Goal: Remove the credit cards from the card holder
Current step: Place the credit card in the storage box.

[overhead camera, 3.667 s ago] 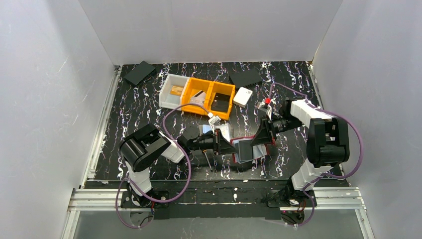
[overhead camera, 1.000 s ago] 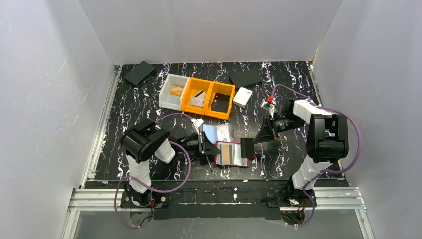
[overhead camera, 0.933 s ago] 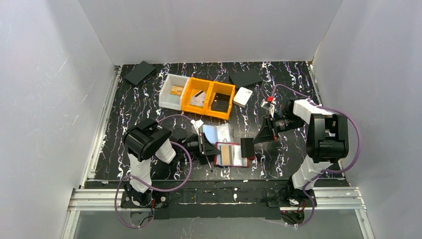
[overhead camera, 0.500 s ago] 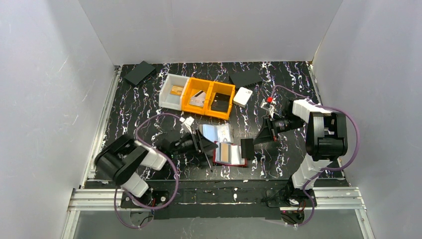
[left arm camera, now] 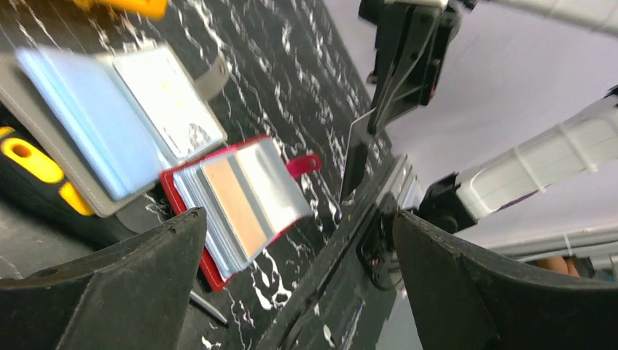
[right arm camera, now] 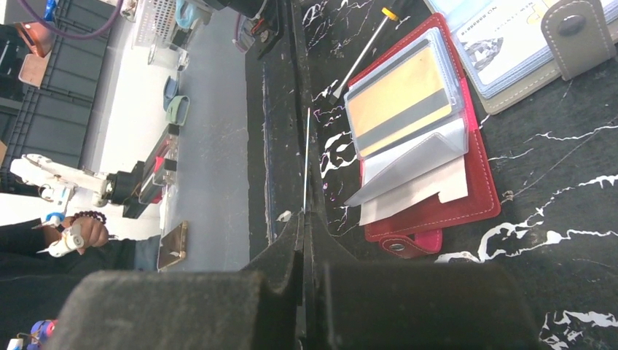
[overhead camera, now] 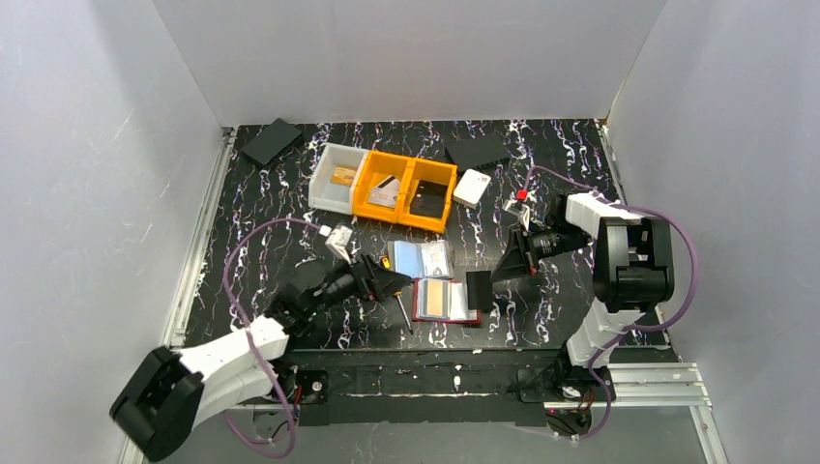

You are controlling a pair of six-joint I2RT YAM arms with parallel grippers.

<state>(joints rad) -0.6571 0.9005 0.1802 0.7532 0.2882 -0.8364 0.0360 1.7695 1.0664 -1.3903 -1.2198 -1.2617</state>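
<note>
— Red leather is seen nearest the arms: what is laid there?

— A red leather card holder [right arm camera: 444,211] is laid open and flat on the black marbled table [overhead camera: 261,232], near its front edge. An orange card with a dark stripe [right arm camera: 401,98] is kept in its top clear sleeve.

— How are the jaws set?

— The left gripper [left arm camera: 299,219] is held low just left of that holder, with its jaws spread wide and nothing between them. The right gripper [right arm camera: 304,219] is pressed together on a thin dark grey card [overhead camera: 479,288], which is held on edge just right of the holder.

— And farther back?

— A grey open card holder [right arm camera: 576,29] is laid just behind the red one, and light blue cards [left arm camera: 80,117] are shown in its sleeves. A yellow-and-black screwdriver [left arm camera: 29,157] is laid beside it. Beyond, a white bin [overhead camera: 321,184] and two orange bins [overhead camera: 407,184] are lined up, with flat items seen inside.
</note>
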